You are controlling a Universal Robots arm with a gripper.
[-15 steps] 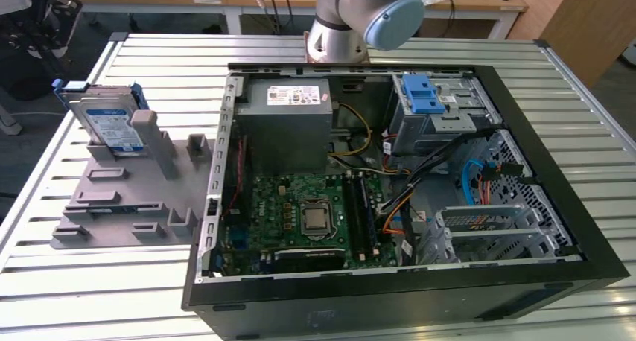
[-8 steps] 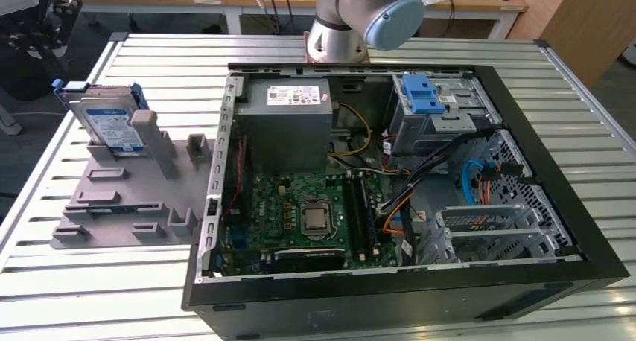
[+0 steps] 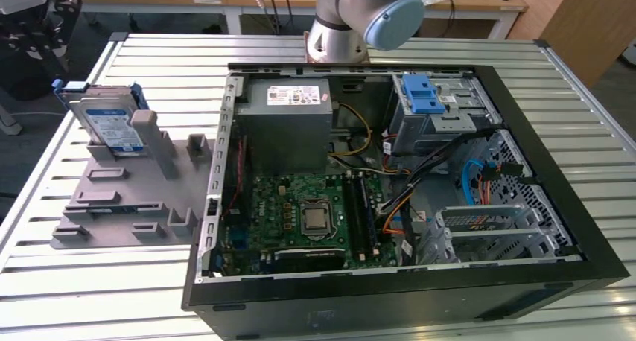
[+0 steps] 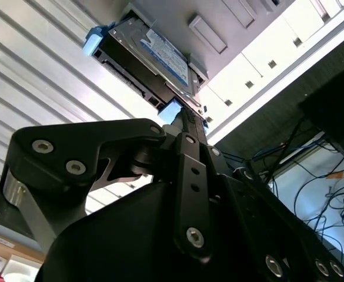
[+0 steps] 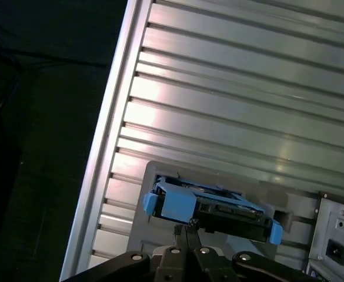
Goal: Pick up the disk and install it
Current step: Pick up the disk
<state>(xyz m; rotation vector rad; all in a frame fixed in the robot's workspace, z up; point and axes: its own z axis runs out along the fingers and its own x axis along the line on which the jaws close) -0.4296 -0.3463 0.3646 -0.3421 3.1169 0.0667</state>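
Standing on end, the disk [image 3: 107, 125], long axis upright.

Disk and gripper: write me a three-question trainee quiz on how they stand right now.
1. True or false: the disk stands on edge outside the computer case.
2. The disk rests on: A) the motherboard, B) the grey fixture, C) the bare table slats.
3. What does the gripper hold between its jaws?

Key: 1 true; 2 B; 3 nothing. The jaws are together with no object between them, and the disk sits apart in the fixture.
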